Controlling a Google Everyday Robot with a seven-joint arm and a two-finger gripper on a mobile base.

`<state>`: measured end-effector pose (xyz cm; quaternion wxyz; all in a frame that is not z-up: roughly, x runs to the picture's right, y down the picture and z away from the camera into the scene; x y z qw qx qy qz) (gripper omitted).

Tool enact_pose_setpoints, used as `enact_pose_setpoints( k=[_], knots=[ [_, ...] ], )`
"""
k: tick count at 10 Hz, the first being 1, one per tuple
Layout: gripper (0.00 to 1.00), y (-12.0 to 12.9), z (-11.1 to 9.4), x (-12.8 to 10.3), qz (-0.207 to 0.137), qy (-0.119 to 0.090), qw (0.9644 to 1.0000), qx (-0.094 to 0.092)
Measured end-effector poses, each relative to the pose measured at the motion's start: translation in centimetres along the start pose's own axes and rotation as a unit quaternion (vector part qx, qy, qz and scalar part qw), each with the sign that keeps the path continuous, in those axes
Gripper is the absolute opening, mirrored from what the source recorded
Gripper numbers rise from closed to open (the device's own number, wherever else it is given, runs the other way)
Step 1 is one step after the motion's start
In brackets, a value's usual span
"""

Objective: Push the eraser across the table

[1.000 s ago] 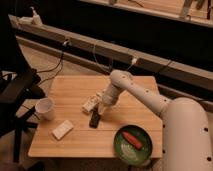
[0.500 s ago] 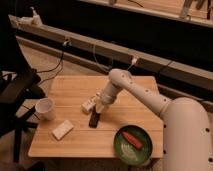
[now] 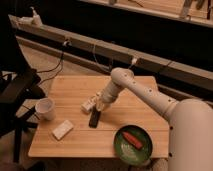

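Observation:
The eraser (image 3: 93, 119) is a small flat black bar lying on the light-wood table (image 3: 75, 92), near its middle and slightly toward the front. My gripper (image 3: 100, 106) hangs at the end of the white arm, reaching down from the right, just above and behind the eraser's far end. A whitish small bottle (image 3: 89, 104) lies right beside the gripper on its left. I cannot tell whether the gripper touches the eraser.
A white cup (image 3: 45, 108) stands at the table's left edge. A beige block (image 3: 62, 129) lies at the front left. A green plate (image 3: 133, 144) with a red-orange item sits at the front right. A dark chair (image 3: 15, 92) is on the left.

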<state>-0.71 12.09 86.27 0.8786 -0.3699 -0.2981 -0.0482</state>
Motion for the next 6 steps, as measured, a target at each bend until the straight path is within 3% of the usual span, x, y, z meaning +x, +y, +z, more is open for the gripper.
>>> enact_pose_setpoints(
  k=[2,3,5,6],
  knots=[
    [0.01,0.5,-0.8,2.1,0.029,0.005,0.9995,0.005],
    [0.09,1.0,-1.1,2.7,0.034,0.003,0.9994,0.000],
    [0.25,1.1,-0.3,2.5,0.020,-0.001,0.9998,-0.005],
    [0.27,0.7,0.0,1.5,0.015,-0.006,0.9998,-0.009]
  ],
)
